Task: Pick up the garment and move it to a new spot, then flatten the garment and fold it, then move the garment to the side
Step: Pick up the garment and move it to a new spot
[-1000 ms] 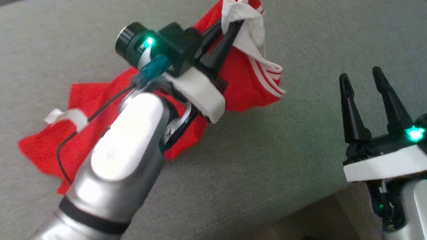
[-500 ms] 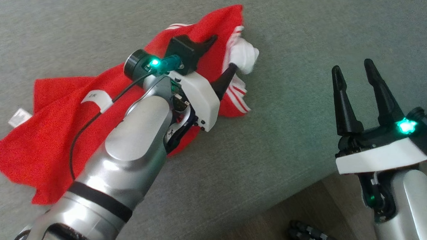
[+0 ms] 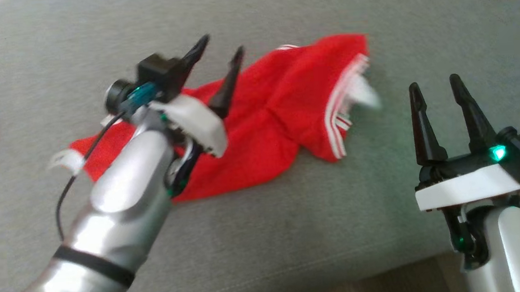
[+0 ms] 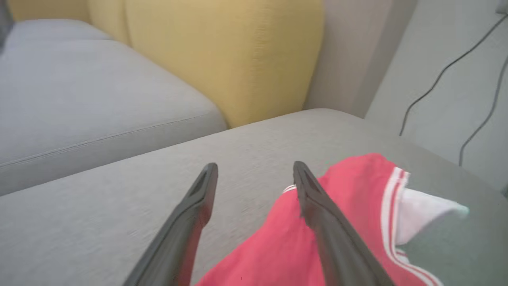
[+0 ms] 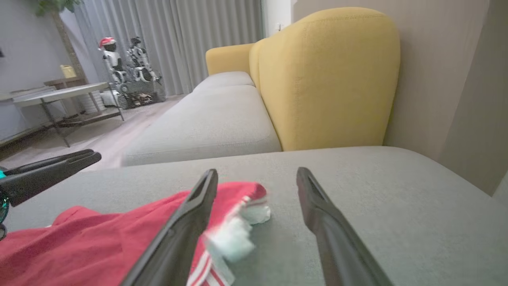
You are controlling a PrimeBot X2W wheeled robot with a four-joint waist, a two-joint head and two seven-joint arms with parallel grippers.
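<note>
Garment (image 3: 276, 118): red, white stripes (image 3: 333, 128) along one hem. Lies crumpled on the grey sofa cushion (image 3: 292, 234), stretched left to right across head view. White lining (image 3: 364, 96) at the right end, blurred; small white tab (image 3: 64, 160) at the left end.

Left gripper (image 3: 221, 46): fingers spread wide, nothing pinched between them. Hovers over the left half of the garment, tips aimed toward its far edge. In left wrist view: one finger across the red cloth, the other across bare cushion; bare cushion between the tips, red cloth lower down in the gap. Contact with the cloth: cannot tell.

Right gripper (image 3: 435, 83): fingers parted just as wide, empty. Sits off to the right of the garment, near the cushion's front edge, apart from the cloth, tips pointing up head view. In right wrist view: striped hem behind one finger, white lining in the gap farther along the cushion, other finger over bare grey fabric. Left fingers (image 5: 55, 171) at that view's left edge, above the red cloth.

Yellow backrest (image 5: 329, 79) behind the cushion.
</note>
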